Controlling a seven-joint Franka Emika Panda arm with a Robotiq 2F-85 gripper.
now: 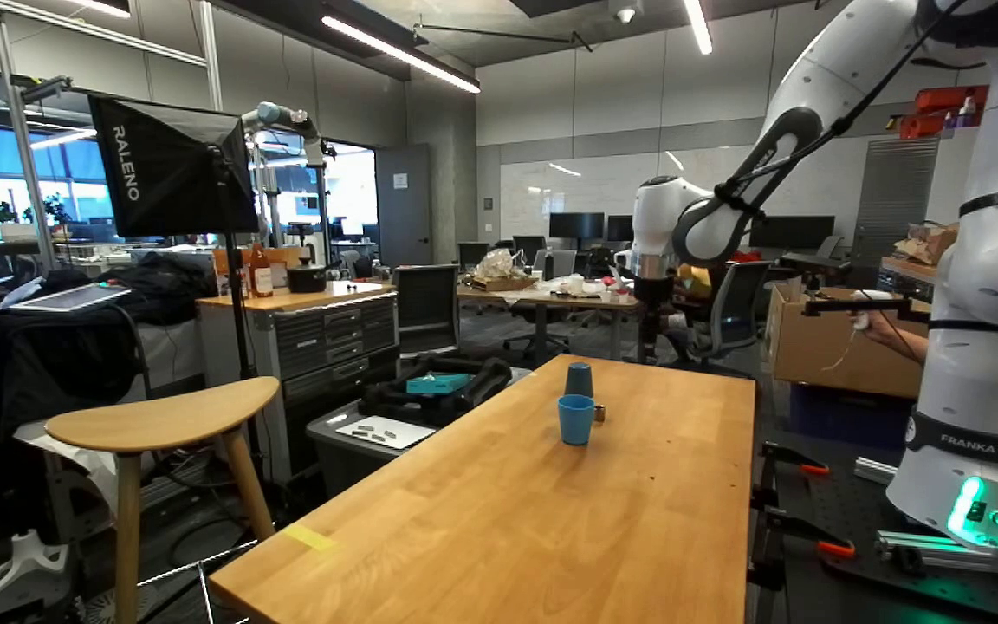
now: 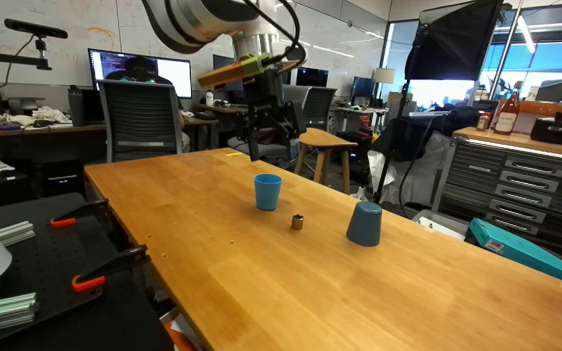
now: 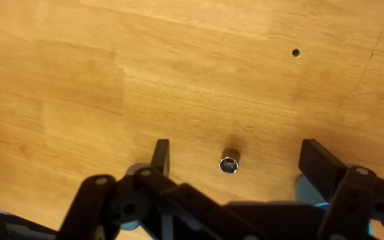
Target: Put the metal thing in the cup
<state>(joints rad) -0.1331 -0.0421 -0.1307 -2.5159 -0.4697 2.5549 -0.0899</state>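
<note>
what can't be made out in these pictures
In an exterior view: parts of the metal piece and the inverted cup, behind the upright cup.
In both exterior views: the upright cup's inside bottom, behind its near wall.
In the wrist view: much of both cups, behind the fingers.

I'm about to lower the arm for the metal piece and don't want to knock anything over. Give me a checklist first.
1. Gripper open: ok.
2. Lighter blue cup mouth up: ok.
3. Darker blue cup mouth up: not ok, it stands upside down.
4. Metal piece apart from both cups: ok.
5. Metal piece within the gripper's opening in the wrist view: ok.
6. Way down clear of the cups: cannot tell; the gripper hides parts of both in the wrist view.
</note>
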